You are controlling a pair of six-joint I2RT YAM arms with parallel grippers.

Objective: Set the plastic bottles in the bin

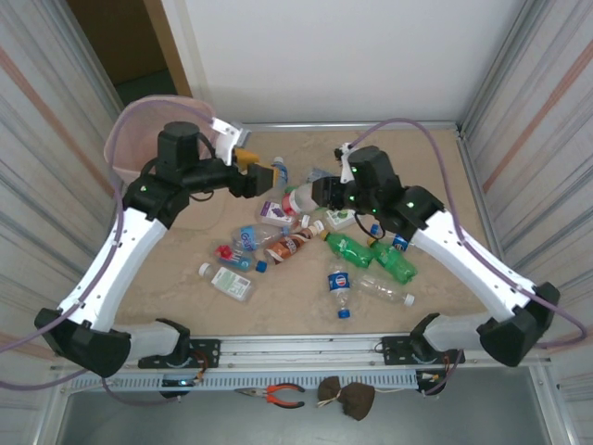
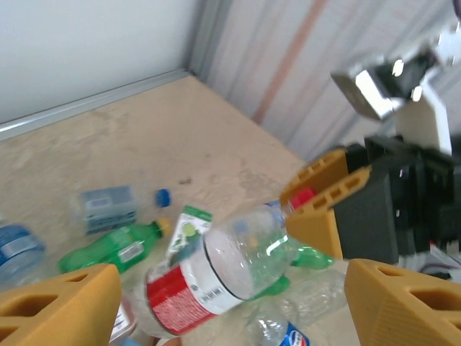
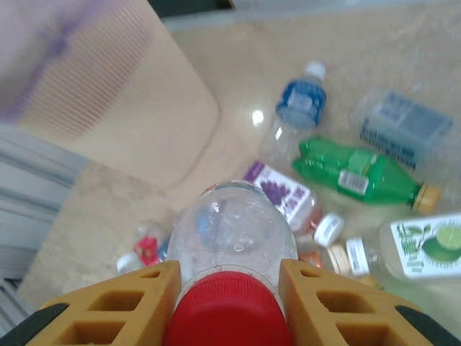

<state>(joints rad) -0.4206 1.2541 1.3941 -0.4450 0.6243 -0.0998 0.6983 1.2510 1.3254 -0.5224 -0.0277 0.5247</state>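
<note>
Carrying everything, the table (image 1: 435, 185): a sandy board is lying between ribbed side walls, with both arm bases sitting at its near edge.
bin (image 1: 139, 139): is standing in the far left corner. The top view is giving its pale pink rim from above, and the right wrist view is giving its ribbed wall (image 3: 108, 86), blurred.
left arm (image 1: 139, 232): is reaching from the near left corner, past the bin, toward the far middle.
right arm (image 1: 463, 255): is bending in from the near right corner toward the same spot.
left gripper (image 1: 266, 176): its jaws are standing wide apart and gripping nothing. Its own wrist view (image 2: 230, 303) is showing the red-capped bottle crossing the gap ahead of its fingers; whether it is touching them I cannot tell.
right gripper (image 1: 321, 193): its jaws are clamping the cap end of the red-capped bottle. Its wrist view (image 3: 227, 303) is showing orange fingers (image 3: 122, 306) pressing either side of the red cap.
red-capped bottle (image 1: 298, 199): is being held over the far middle of the table, between the two grippers. The left wrist view is showing its red label (image 2: 180, 292), and the right wrist view its clear body (image 3: 234, 231).
other plastic bottles: are lying scattered across the middle of the table, among them a green bottle (image 1: 350, 247), a brown bottle (image 1: 287, 246) and a white-labelled bottle (image 1: 230, 281).
blue cap (image 1: 261, 266): is sitting on a clear bottle lying beside the brown bottle.
</note>
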